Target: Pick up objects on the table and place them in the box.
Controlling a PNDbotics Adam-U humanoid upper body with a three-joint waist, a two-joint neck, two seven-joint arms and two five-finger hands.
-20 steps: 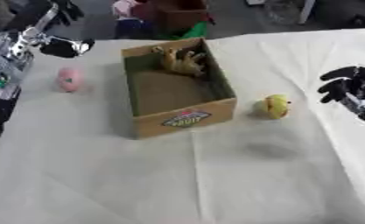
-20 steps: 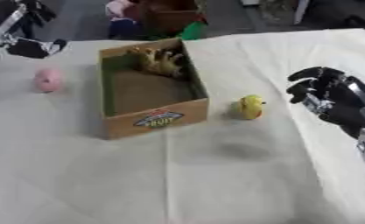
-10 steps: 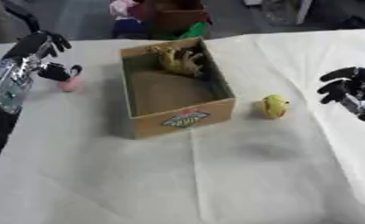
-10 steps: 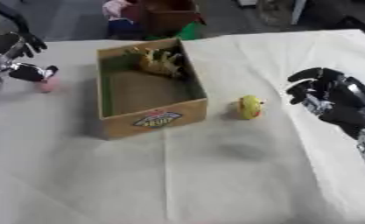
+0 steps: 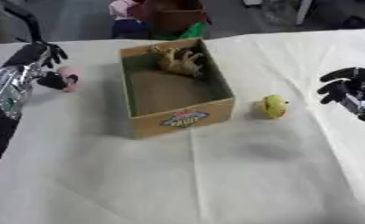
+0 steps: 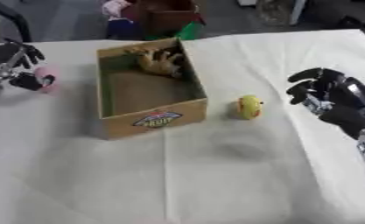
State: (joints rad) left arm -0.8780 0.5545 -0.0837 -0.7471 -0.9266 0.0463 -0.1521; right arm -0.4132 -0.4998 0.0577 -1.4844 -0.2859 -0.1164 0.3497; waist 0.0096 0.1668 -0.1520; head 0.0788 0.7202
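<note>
My left hand (image 5: 43, 65) is at the pink toy (image 5: 67, 78) near the table's left edge, fingers apart, and it looks soft and light, so I'd pinch its middle.

1. We see the pink object (image 5: 67, 77) only in part; the left hand (image 5: 46, 65) covers its near side, and blur hides whether the fingers touch it.
2. The tan toy (image 5: 179, 61) in the box (image 5: 181, 119) is a four-legged animal lying on its side.
3. The right hand (image 5: 352, 89) is cut by the left eye view's edge.
</note>
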